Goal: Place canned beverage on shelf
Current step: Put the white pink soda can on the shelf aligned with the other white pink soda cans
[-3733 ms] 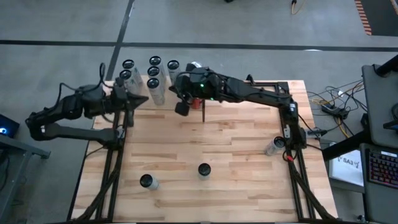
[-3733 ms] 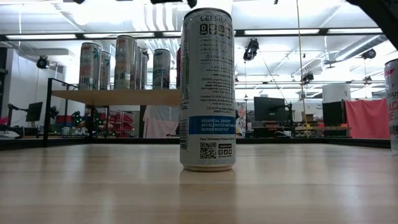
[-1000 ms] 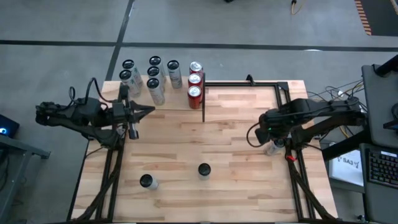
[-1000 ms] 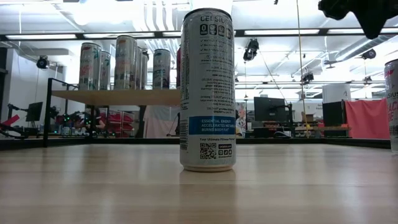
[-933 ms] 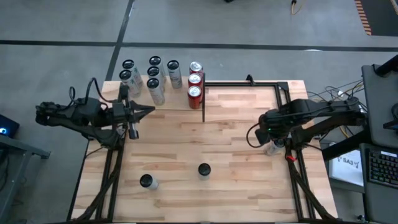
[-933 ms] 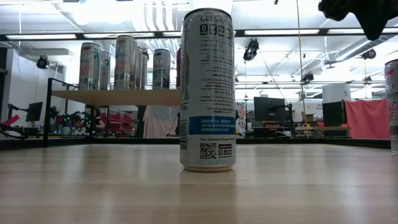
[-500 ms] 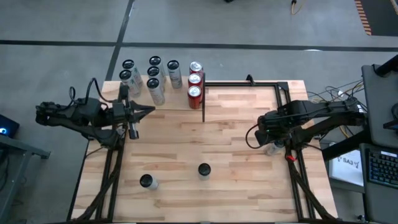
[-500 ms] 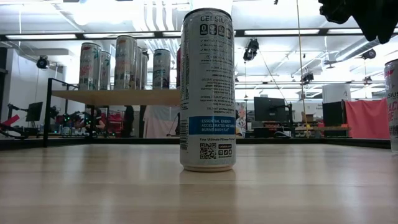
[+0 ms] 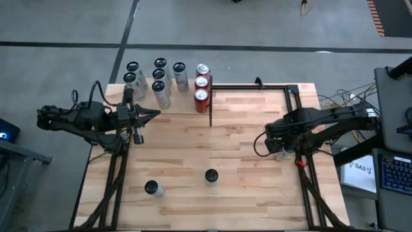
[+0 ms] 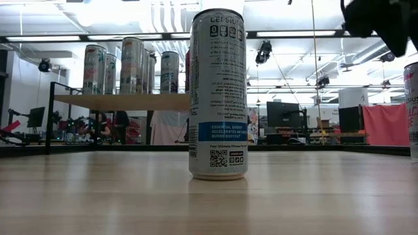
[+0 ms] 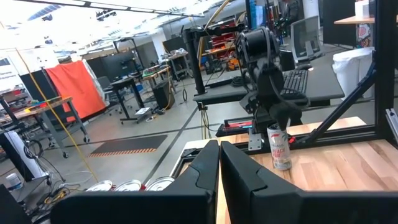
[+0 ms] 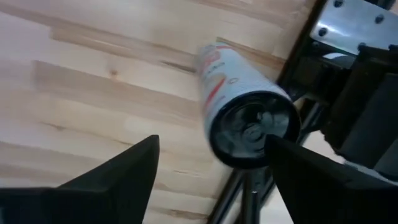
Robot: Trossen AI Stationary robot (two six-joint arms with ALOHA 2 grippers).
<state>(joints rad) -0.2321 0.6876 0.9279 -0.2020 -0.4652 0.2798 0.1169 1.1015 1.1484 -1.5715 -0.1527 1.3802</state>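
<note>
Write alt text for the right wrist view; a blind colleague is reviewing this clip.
The right gripper, fingers spread open, hovers above an upright white can with red markings, seen top-down. The can stands on the pale wood tabletop beside a black metal frame.

shelf (image 9: 174, 106): pale wood | 3 cans (image 9: 201, 84): red | table can (image 10: 217, 94): white, blue band

Right hand (image 12: 208, 165) spread, pointing down; left hand (image 11: 219, 163) closed.
</note>
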